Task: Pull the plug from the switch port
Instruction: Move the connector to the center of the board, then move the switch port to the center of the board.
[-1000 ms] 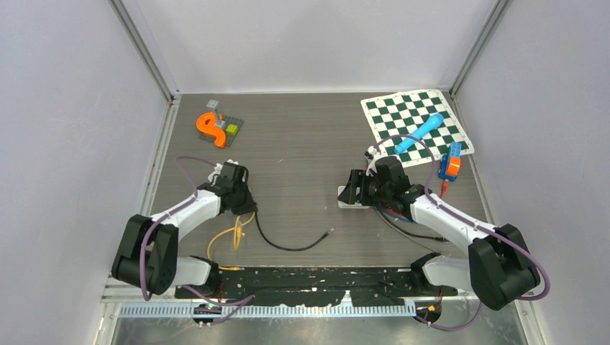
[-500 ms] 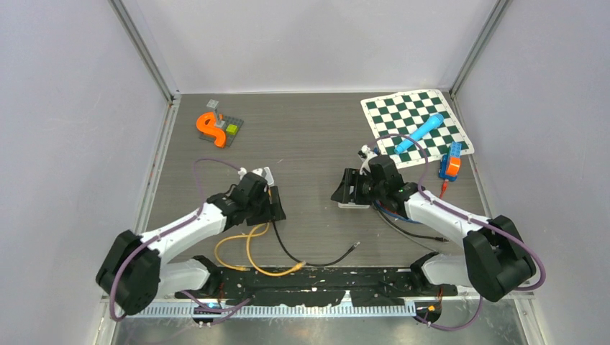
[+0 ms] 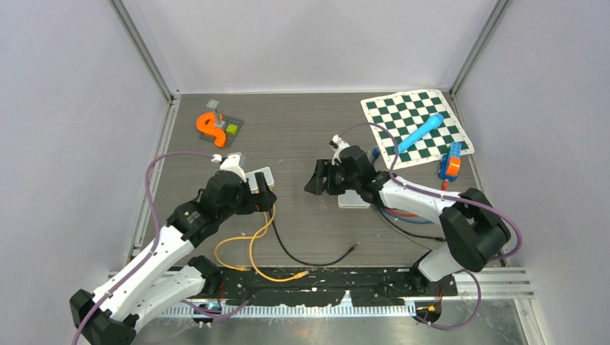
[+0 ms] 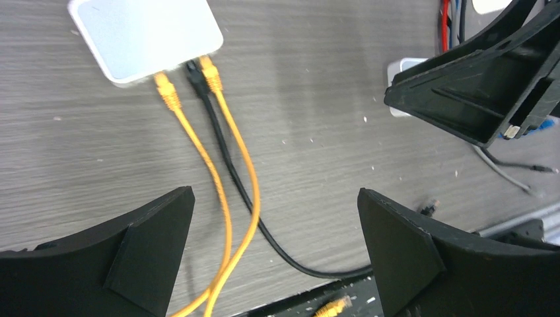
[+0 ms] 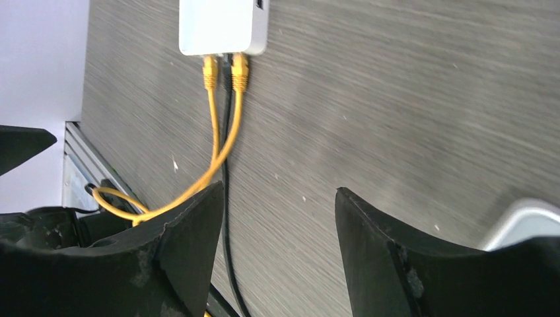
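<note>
The white switch [image 4: 145,36] lies flat on the table, also in the top view as the switch [image 3: 260,175] and in the right wrist view as the switch [image 5: 221,26]. Three plugs sit in its near edge: two yellow plugs [image 4: 166,89] [image 4: 210,69] and a black plug [image 4: 193,71] between them. My left gripper [image 4: 275,193] hangs open just short of the plugs, with only cables below it. My right gripper [image 5: 279,191] is open and empty, to the right of the switch and pointing at it, right gripper [image 3: 320,180].
A second white box [image 3: 354,201] lies under the right arm. Loose cable ends lie near the front: a black one [image 3: 353,246] and a yellow one [image 3: 298,274]. An orange toy [image 3: 210,128], a checkered mat [image 3: 413,115], a blue pen [image 3: 419,133] and a blue-orange block [image 3: 451,164] are farther back.
My left gripper has opened from shut and the arm has risen. The switch with its cables has shifted right. My right gripper has moved left toward the switch.
</note>
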Robot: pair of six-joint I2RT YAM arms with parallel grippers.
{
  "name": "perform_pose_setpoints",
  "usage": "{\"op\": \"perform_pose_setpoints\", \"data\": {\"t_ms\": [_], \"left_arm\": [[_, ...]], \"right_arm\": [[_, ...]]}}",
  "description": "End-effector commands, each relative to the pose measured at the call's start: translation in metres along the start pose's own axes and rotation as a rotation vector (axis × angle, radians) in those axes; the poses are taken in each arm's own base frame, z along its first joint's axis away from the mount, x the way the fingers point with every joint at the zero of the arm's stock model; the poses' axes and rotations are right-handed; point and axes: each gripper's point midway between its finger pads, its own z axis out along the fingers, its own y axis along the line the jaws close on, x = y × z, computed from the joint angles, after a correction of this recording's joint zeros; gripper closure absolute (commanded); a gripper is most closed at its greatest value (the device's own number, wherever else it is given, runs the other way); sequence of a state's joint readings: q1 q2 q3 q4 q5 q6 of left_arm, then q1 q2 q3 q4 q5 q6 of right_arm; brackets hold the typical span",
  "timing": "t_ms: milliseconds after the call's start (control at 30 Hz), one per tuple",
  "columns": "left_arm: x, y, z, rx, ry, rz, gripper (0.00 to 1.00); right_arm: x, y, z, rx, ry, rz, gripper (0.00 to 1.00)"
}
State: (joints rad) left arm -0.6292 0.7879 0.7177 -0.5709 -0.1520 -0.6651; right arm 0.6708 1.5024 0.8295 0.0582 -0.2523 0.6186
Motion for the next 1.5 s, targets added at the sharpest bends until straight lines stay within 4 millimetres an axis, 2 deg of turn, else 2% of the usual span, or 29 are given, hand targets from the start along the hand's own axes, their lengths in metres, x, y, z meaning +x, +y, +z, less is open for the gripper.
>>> {"op": "perform_pose_setpoints", "data": {"t_ms": [0, 133, 167, 200, 233, 267, 300, 333, 367, 400, 433, 467, 500, 533, 567, 600, 633, 667, 800, 900, 1067, 1133, 1267, 1467], "left_arm": [[-0.026, 0.036, -0.003, -0.178, -0.093, 0.065, 0.00], [-0.044, 0.063, 0.012, -0.270, -0.097, 0.030, 0.00], [-0.049, 0.068, 0.017, -0.270, -0.104, 0.009, 0.00], [-0.055, 0.073, 0.021, -0.268, -0.112, -0.021, 0.01], [-0.061, 0.078, 0.026, -0.260, -0.123, -0.048, 0.01], [-0.066, 0.081, 0.032, -0.251, -0.133, -0.069, 0.00], [-0.072, 0.086, 0.038, -0.250, -0.141, -0.090, 0.00], [-0.077, 0.088, 0.044, -0.233, -0.135, -0.109, 0.01], [-0.079, 0.089, 0.051, -0.223, -0.114, -0.122, 0.01], [-0.082, 0.092, 0.057, -0.225, -0.098, -0.120, 0.02], [-0.083, 0.095, 0.063, -0.237, -0.085, -0.113, 0.03], [-0.086, 0.098, 0.072, -0.241, -0.074, -0.105, 0.03], [-0.086, 0.100, 0.079, -0.242, -0.060, -0.107, 0.05], [-0.084, 0.104, 0.086, -0.245, -0.034, -0.115, 0.07], [-0.081, 0.103, 0.093, -0.221, -0.003, -0.125, 0.10], [-0.080, 0.103, 0.099, -0.207, 0.011, -0.128, 0.11], [-0.077, 0.106, 0.106, -0.202, 0.024, -0.137, 0.12], [-0.075, 0.110, 0.111, -0.203, 0.036, -0.157, 0.14], [-0.060, 0.123, 0.131, -0.219, 0.089, -0.194, 0.16], [-0.047, 0.125, 0.147, -0.202, 0.141, -0.214, 0.20], [-0.022, 0.106, 0.163, -0.069, 0.199, -0.265, 0.38], [-0.014, 0.103, 0.164, -0.061, 0.205, -0.277, 0.44], [0.001, 0.085, 0.159, -0.010, 0.222, -0.269, 0.52], [0.033, 0.047, 0.144, 0.042, 0.248, -0.249, 0.56]], "right_arm": [[-0.040, 0.038, 0.013, -0.073, -0.098, -0.012, 0.31], [-0.057, 0.051, 0.029, -0.089, -0.108, -0.013, 0.31], [-0.054, 0.047, 0.038, -0.080, -0.087, -0.014, 0.31], [-0.063, 0.055, 0.041, -0.089, -0.090, -0.020, 0.31], [-0.059, 0.051, 0.051, -0.079, -0.060, -0.017, 0.31], [-0.069, 0.059, 0.054, -0.093, -0.068, -0.020, 0.32], [-0.066, 0.055, 0.064, -0.083, -0.053, -0.007, 0.33], [-0.076, 0.063, 0.068, -0.095, -0.070, -0.005, 0.33], [-0.073, 0.058, 0.079, -0.087, -0.054, 0.014, 0.33], [-0.083, 0.067, 0.083, -0.107, -0.067, 0.015, 0.33], [-0.078, 0.063, 0.096, -0.105, -0.043, 0.030, 0.33], [-0.087, 0.071, 0.100, -0.123, -0.056, 0.027, 0.34], [-0.080, 0.066, 0.113, -0.116, -0.031, 0.036, 0.34], [-0.086, 0.074, 0.117, -0.133, -0.035, 0.030, 0.35], [-0.077, 0.069, 0.127, -0.127, -0.004, 0.034, 0.35], [-0.081, 0.075, 0.132, -0.145, -0.005, 0.028, 0.35], [-0.072, 0.071, 0.141, -0.148, 0.024, 0.029, 0.36], [-0.071, 0.075, 0.145, -0.163, 0.031, 0.023, 0.36], [-0.050, 0.061, 0.165, -0.136, 0.085, 0.016, 0.36], [-0.039, 0.054, 0.168, -0.139, 0.111, 0.003, 0.37], [-0.015, 0.056, 0.164, -0.202, 0.167, -0.058, 0.44], [-0.009, 0.055, 0.160, -0.207, 0.172, -0.067, 0.47], [0.000, 0.050, 0.152, -0.211, 0.180, -0.086, 0.59], [0.020, 0.023, 0.135, -0.133, 0.189, -0.105, 0.61]]}}
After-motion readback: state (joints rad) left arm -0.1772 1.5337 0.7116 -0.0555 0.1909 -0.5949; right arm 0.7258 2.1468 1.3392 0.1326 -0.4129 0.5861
